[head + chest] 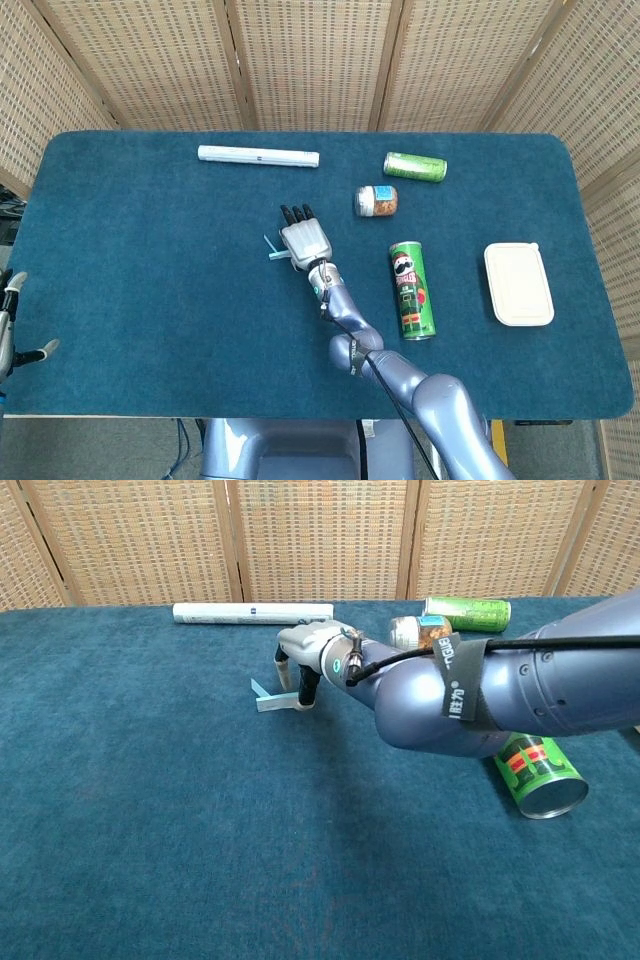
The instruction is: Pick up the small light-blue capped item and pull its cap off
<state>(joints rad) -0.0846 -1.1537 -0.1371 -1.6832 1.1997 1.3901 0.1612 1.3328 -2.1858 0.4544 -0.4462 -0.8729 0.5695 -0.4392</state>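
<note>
The small light-blue capped item (273, 251) (274, 702) lies flat on the blue table, with a thin light-blue strip angled off its left end. My right hand (303, 239) (300, 660) hovers palm-down over its right end. In the chest view the fingertips (306, 694) reach down to the cloth at that end, with the index finger just behind the item. The item still rests on the table, and no grip on it shows. My left hand (9, 332) shows only at the head view's lower left edge, off the table, fingers apart and holding nothing.
A white tube (258, 156) (252, 612) lies at the back. To the right are a small jar (376, 201) (420, 632), a green can (415, 166) (467, 612), a lying Pringles can (411, 290) (535, 775) and a white box (518, 284).
</note>
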